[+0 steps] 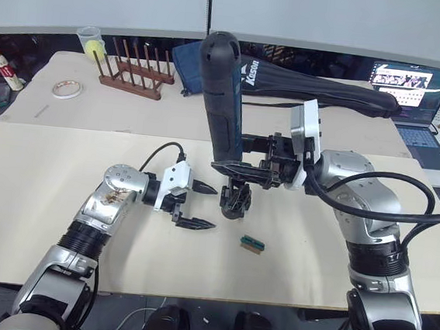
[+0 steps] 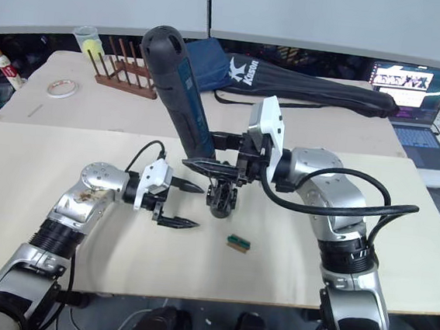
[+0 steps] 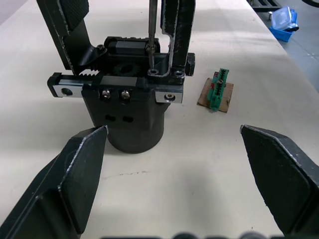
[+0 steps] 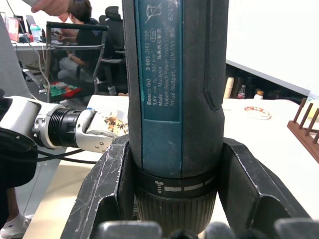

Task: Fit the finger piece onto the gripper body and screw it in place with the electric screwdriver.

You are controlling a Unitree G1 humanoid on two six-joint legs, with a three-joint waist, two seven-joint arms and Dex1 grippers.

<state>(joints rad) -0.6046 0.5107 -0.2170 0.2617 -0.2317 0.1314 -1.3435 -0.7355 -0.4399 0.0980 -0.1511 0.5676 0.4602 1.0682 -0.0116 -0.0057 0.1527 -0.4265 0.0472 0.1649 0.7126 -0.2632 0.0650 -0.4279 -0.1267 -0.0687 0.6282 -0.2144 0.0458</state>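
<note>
Standing upright, electric screwdriver [image 1: 221, 99] bit down on gripper body [image 1: 235, 198].

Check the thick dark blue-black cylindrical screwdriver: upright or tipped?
Nearly upright: the thick dark blue-black cylindrical screwdriver, clamped in the right gripper, leans slightly, its thin metal bit pointing down into the small black blocky gripper body.

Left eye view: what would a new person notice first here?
First, the electric screwdriver, standing nearly upright mid-table, clamped in the right gripper, with its bit down on the gripper body. Next, the left gripper, open and empty, just beside the body on the robot's left.
</note>
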